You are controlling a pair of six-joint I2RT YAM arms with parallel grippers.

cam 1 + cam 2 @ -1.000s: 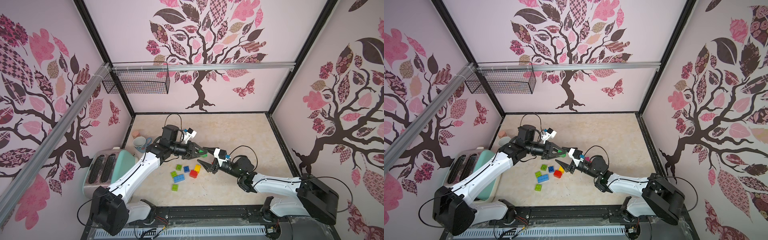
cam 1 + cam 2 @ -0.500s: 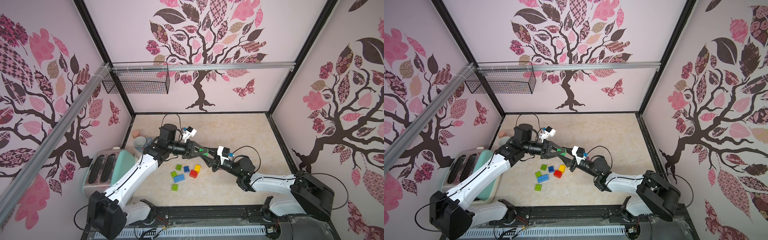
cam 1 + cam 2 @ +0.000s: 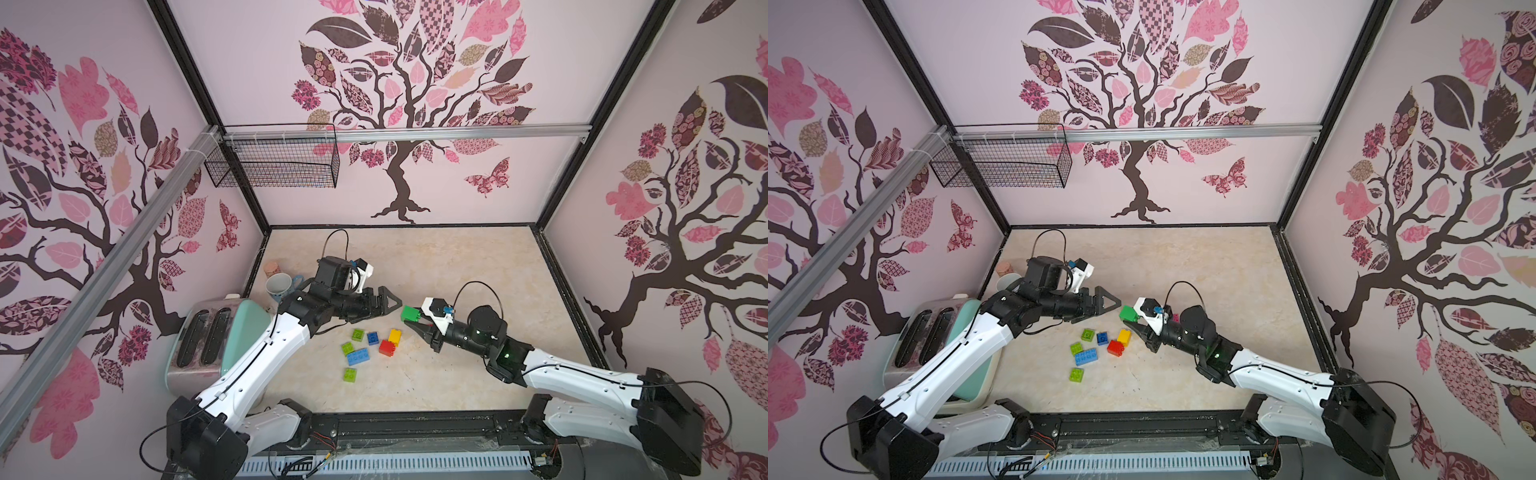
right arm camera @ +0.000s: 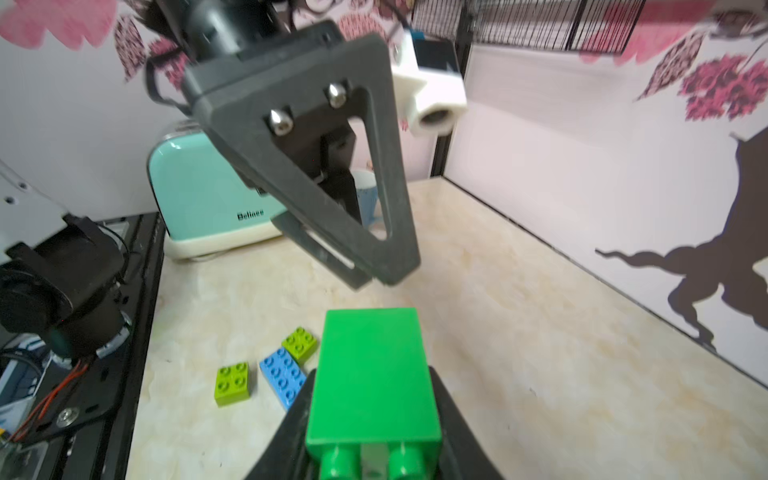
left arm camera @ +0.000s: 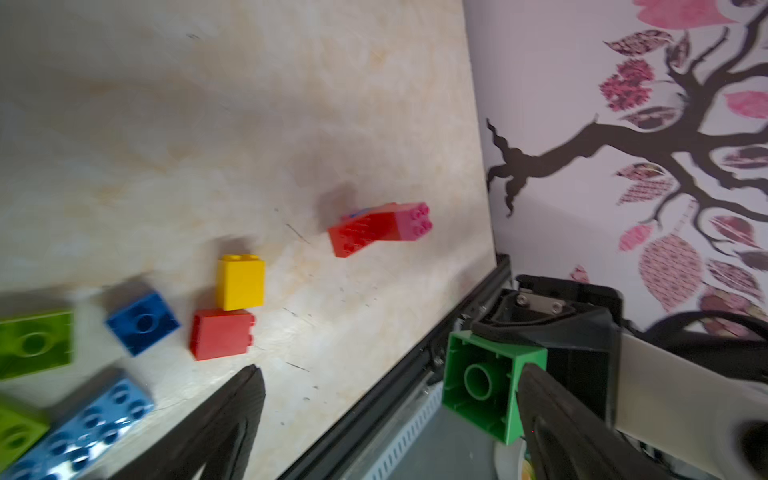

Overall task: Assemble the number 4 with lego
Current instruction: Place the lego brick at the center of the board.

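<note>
Handover of a lego brick between two white robot arms, caught above a pale marbled tabletop. The chunky dark-green plastic brick is now clamped in the right hand. It is held in the air with its studs toward that wrist and its hollow underside facing the other arm. A second ago this brick sat in the left hand, and half a second ago the two hands met tip to tip. Now the left hand has let go: its black fingers are spread wide and it stands just clear of the brick, not touching it.

The rest of the lego lies loose on the tabletop below and between the arms. There are three lime square bricks, a dark-blue square brick and a long light-blue brick. A yellow brick touches a small red brick. Apart from these, nearer the right arm, the left wrist view shows a longer red brick with a pink brick at its end. Blur hides whether those two are joined.

The pass looks complete, and the green brick has changed sides, probably so the right arm can carry it to the red and pink pair. No shape of a 4 shows yet, so most of the building seems still to come
</note>
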